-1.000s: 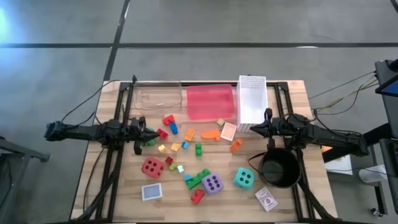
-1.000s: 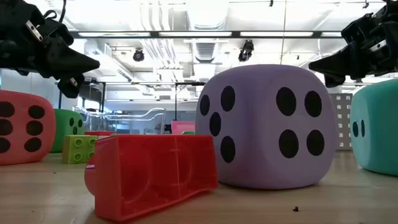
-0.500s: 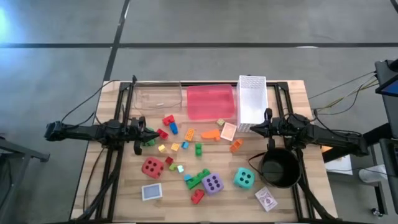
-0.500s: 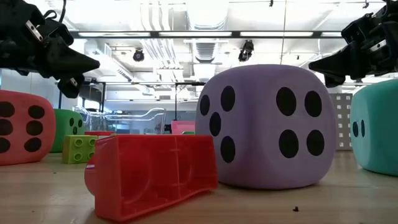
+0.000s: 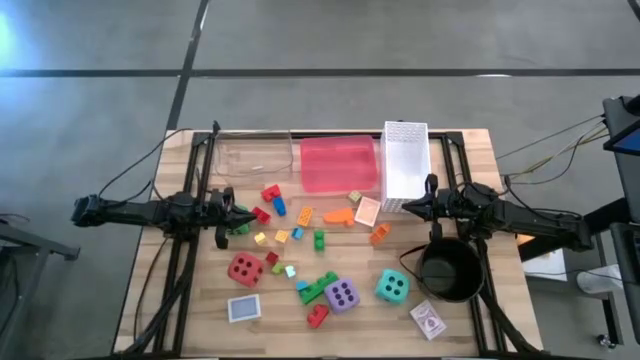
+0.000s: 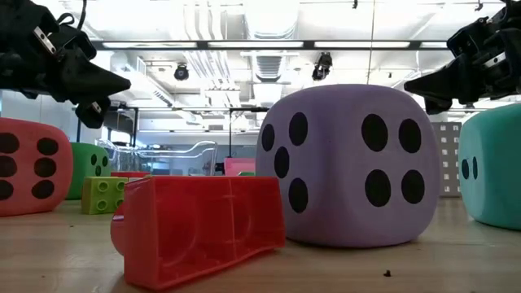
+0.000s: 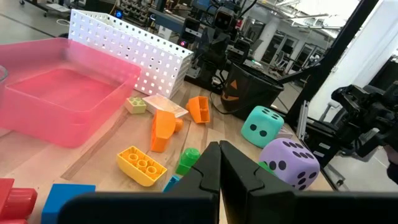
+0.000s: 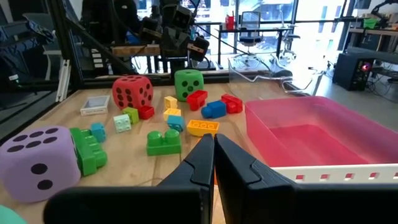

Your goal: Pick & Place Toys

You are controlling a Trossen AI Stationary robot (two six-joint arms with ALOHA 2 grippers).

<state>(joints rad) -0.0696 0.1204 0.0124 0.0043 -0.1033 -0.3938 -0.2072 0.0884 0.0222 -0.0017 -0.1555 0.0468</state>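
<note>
From above, the green soft die is mostly hidden beneath the left end effector; the right wrist view shows it whole, beside the red soft die. The low view is filled by the purple soft die and a red plastic brick, with the teal soft die cut off at the edge. Both the left and the right end effector hover empty, fingers pressed together, above the wooden slatted desk. Small multicoloured bricks lie scattered mid-desk before the pink translucent tray. Beyond the desk lies an open workshop with ceiling strip lights.
</note>
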